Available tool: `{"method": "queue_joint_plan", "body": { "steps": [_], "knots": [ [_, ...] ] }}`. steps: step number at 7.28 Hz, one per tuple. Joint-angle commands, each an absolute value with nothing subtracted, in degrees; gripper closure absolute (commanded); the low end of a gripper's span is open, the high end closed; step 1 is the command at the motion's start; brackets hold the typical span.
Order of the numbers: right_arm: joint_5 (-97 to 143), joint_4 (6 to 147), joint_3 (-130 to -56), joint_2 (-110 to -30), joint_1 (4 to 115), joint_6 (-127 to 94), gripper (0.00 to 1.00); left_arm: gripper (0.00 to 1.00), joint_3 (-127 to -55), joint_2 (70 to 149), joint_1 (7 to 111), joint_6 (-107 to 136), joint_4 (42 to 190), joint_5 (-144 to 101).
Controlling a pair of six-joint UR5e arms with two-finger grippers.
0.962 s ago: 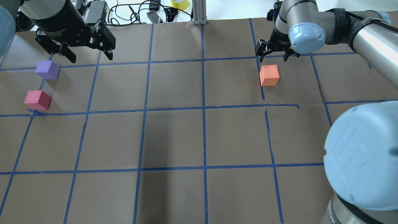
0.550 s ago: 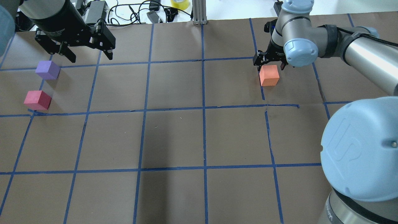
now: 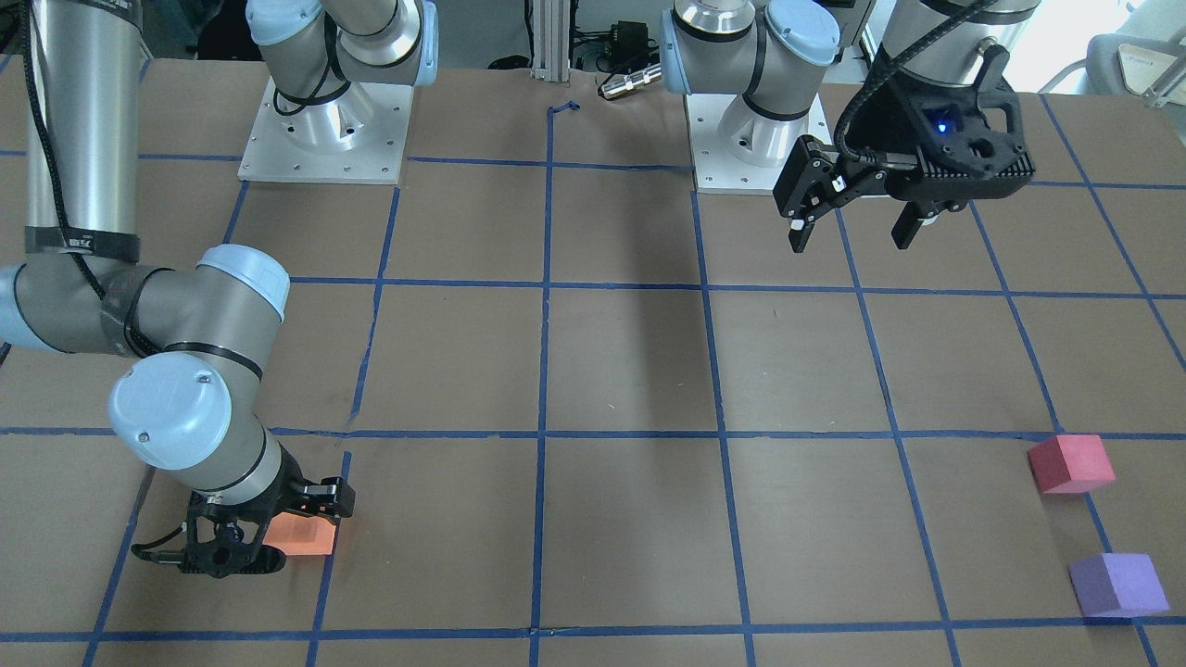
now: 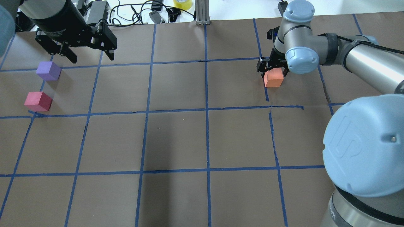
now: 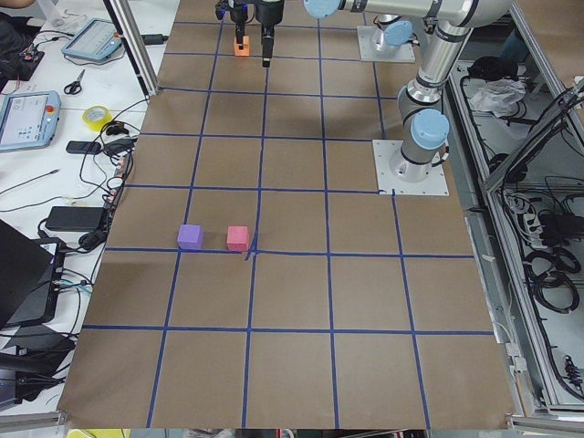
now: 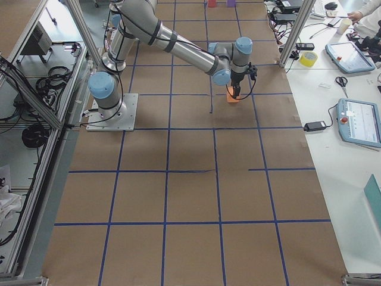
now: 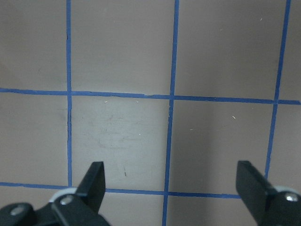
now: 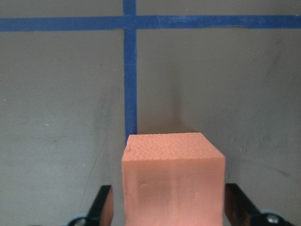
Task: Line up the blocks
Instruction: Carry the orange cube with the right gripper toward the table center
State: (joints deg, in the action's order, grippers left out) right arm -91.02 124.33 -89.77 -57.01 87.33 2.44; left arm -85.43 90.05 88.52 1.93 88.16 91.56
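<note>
The orange block [image 4: 273, 78] sits flat on the paper-covered table [image 4: 176, 138], in its right half and toward the edge across from the robot, with one corner over a blue tape line [image 4: 266, 94]. The right gripper [image 4: 272, 67] is down around it. In the right wrist view the block fills the space between the two fingers [image 8: 104, 203], its side faces square to them. A thin strip of gap shows on one side, so the jaws look parted and not yet clamped. A cube has no long axis to favour, and the fingers already bracket it across opposite faces, so I judge the coming move to be a plain squeeze and lift with no re-aiming.

The other two blocks lie well apart from it in the table's left half. The purple block [image 4: 48, 70] is nearer the far edge, and the red-pink block [image 4: 38, 101] is just on the robot's side of it, close but not touching. That pair already suggests a short row running from the far edge toward the robot. The orange one is the outlier and would have to travel across toward the left end to join it.

The left gripper [image 4: 82, 53] hangs above the table well away from the purple block, on the robot's side of it. Its jaws are spread wide with nothing between them; its wrist camera shows only bare paper and tape. It is the nearer arm for the pair, and the right arm is the nearer one for the orange.
</note>
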Motion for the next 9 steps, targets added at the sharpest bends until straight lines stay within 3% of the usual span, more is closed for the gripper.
{"method": "queue_joint_plan", "body": {
  "steps": [1, 3, 6, 9],
  "knots": [
    [-92.37, 124.98, -89.74, -56.87, 87.28, 2.72, 0.67, 0.00, -85.43, 90.00, 88.51, 1.93, 88.15, 91.58],
    [-91.85, 125.08, -87.03, -58.35, 89.02, 2.64, 0.70, 0.00, -85.43, 90.00, 88.51, 1.93, 88.15, 91.67],
    [-91.67, 123.24, -81.75, -58.10, 102.27, -10.23, 0.68, 0.00, -85.43, 90.09, 88.42, 1.93, 88.15, 91.58],
    [-91.85, 123.31, -77.81, -51.35, 110.73, -20.54, 0.66, 0.00, -85.52, 90.09, 88.51, 1.93, 88.15, 91.58]
  ]
}}
